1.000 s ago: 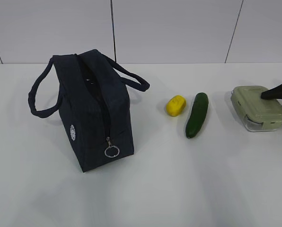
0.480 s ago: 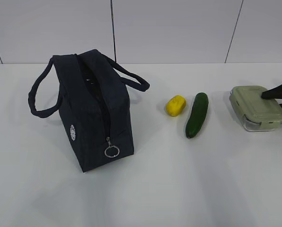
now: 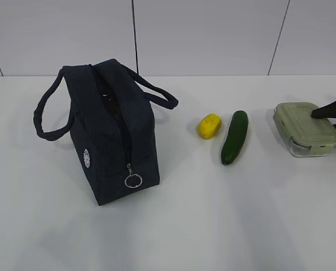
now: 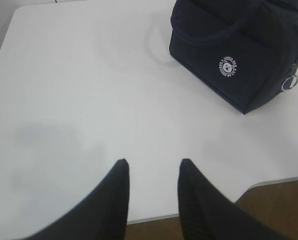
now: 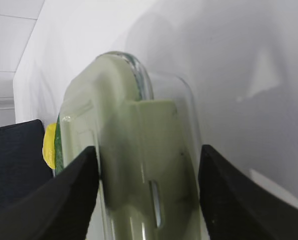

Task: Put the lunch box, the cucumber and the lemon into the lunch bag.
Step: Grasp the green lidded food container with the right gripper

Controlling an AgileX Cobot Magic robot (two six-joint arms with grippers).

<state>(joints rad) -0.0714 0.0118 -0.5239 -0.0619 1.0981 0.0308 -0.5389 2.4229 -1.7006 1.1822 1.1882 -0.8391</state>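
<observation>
On the white desk point(image 3: 173, 226) there is one lunch bag point(image 3: 109, 130), one lemon point(image 3: 209, 125), one cucumber point(image 3: 235, 136) and one lunch box point(image 3: 306, 127), set in that order from left to right in the exterior view.

The lunch bag stands upright at about 9 o'clock of the scene. Its long axis runs from 11 o'clock at the far end to 5 o'clock at the near end, where one ring pull point(image 3: 133, 180) hangs. Two loop handles arch out, one to each side. One round white logo point(image 3: 87, 158) shows on its left face.

The lemon lies just beside the cucumber, apart from it, its longer side tilted toward 1 o'clock. The cucumber's long axis runs from 1 o'clock to 7 o'clock.

The lunch box sits at 3 o'clock, lid up, its long axis running from 11 o'clock to 5 o'clock.

The left end effector point(image 4: 151, 170) hangs over bare desk, well apart from the bag, its two fingers a narrow gap apart and holding nothing. It cannot be seen in the exterior view.

The right end effector point(image 5: 149, 165) has one finger over the lid and one at the base of the lunch box; whether they press it cannot be told. In the exterior view it is cut off by the right edge.
</observation>
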